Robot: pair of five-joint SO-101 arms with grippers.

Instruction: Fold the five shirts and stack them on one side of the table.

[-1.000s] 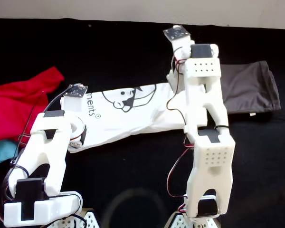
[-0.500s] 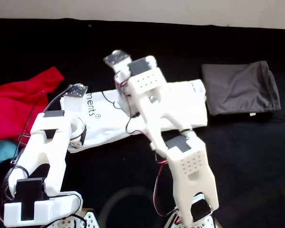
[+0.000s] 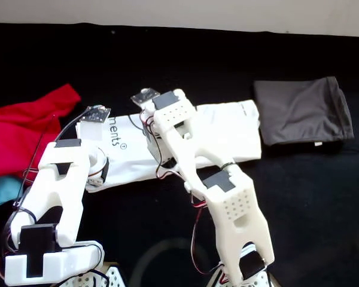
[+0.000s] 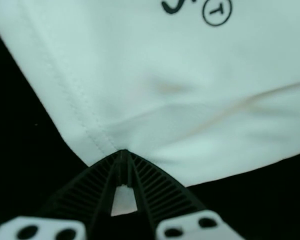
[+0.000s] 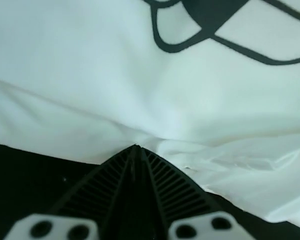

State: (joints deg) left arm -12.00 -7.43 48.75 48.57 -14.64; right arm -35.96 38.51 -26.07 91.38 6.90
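High view: the white shirt (image 3: pixel 227 134) lay partly folded at the middle of the table (image 3: pixel 137 60). A folded grey shirt (image 3: pixel 302 110) sat just beside one end, and a red shirt (image 3: pixel 24 128) and a teal shirt (image 3: pixel 0 191) were heaped at the far side.

The left gripper (image 4: pixel 122 155) was clenched on the white shirt's hemmed edge. The right gripper (image 5: pixel 135 147) was pinched closed on a bunched fold.

Risk, as judged: the right pinch appeared to take several layers, so any pull could drag the fold askew. The left hold sat at the very edge and could slip.

Print noted: dark lettering, a circled mark and a line drawing; not transcribed.
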